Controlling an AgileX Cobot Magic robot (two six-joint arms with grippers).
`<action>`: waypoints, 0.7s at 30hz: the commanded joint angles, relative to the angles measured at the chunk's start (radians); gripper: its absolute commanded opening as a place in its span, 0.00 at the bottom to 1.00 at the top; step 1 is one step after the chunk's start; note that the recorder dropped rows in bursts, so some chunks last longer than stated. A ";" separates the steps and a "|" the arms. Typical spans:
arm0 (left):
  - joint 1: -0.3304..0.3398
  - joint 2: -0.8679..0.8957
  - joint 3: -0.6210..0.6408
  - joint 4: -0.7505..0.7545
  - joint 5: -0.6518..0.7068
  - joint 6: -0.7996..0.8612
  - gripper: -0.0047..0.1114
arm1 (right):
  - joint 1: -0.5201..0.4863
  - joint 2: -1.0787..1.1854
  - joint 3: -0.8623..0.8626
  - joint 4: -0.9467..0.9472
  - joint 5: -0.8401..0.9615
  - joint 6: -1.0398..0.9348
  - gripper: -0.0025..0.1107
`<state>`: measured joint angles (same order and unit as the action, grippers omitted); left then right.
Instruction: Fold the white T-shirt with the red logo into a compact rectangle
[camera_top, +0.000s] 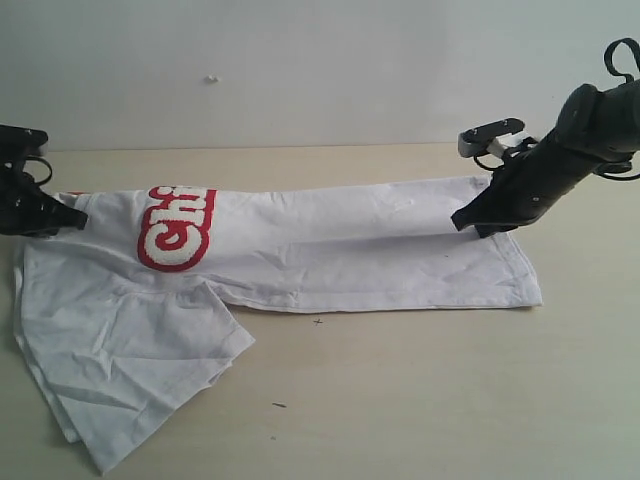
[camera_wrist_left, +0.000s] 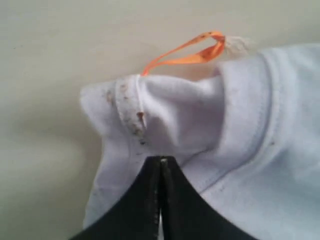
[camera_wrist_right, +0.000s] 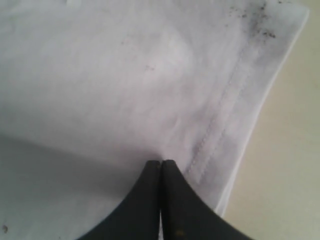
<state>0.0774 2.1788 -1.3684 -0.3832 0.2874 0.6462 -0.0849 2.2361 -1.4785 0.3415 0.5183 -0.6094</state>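
The white T-shirt (camera_top: 330, 250) lies along the table, with its far long edge folded over toward the front. The red logo (camera_top: 175, 228) shows only in part at that fold. A sleeve and loose cloth (camera_top: 130, 380) spread out at the front left. My left gripper (camera_top: 78, 216) is shut on the neck end; the left wrist view shows the jaws (camera_wrist_left: 161, 160) pinching cloth just below the ribbed collar (camera_wrist_left: 131, 107) and the orange tag (camera_wrist_left: 185, 52). My right gripper (camera_top: 460, 220) is shut on the bottom end, its tips (camera_wrist_right: 161, 162) beside the stitched hem (camera_wrist_right: 225, 115).
The shirt rests on a light wooden table (camera_top: 450, 400) that ends at a white wall (camera_top: 300, 60) behind. A small cross mark (camera_top: 318, 321) and a dark speck (camera_top: 278, 405) are on the wood in front of the shirt.
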 joint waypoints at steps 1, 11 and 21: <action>-0.009 -0.060 0.005 0.001 0.021 0.016 0.04 | -0.002 -0.013 0.006 -0.008 -0.017 0.014 0.02; -0.027 0.065 -0.030 -0.223 0.101 0.262 0.04 | -0.002 -0.003 0.006 -0.003 -0.020 0.012 0.02; -0.023 0.173 -0.091 -0.185 0.178 0.244 0.04 | -0.002 -0.003 0.006 -0.003 -0.013 0.010 0.02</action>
<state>0.0531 2.2879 -1.4814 -0.6216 0.4098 0.9091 -0.0849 2.2361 -1.4767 0.3415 0.5097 -0.6026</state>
